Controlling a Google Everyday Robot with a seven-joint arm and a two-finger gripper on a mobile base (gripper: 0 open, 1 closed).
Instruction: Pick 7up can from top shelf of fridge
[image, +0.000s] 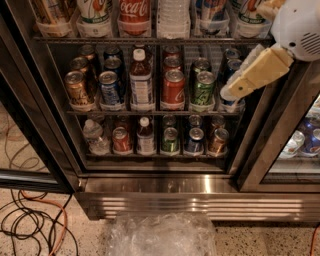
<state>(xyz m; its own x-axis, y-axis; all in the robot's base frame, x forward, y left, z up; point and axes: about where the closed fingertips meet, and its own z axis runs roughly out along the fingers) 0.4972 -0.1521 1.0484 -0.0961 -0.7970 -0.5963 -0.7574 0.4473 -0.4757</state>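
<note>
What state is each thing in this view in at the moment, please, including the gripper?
fridge: door swung open, racks stocked.
7up can: upright at the left of the top shelf, not grasped.
gripper: raised at the right, in front of the middle rack, below and right of the 7up can.
Coca-Cola bottle: upright on the top shelf.
plastic sheet: crumpled on the floor.
cables: tangled on the floor.

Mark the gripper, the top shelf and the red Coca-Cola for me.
gripper (231, 92): camera view, upper right at the fridge (160, 200); pale tip.
top shelf (150, 40): camera view; front rail.
Coca-Cola (134, 11): camera view; red label.
</note>
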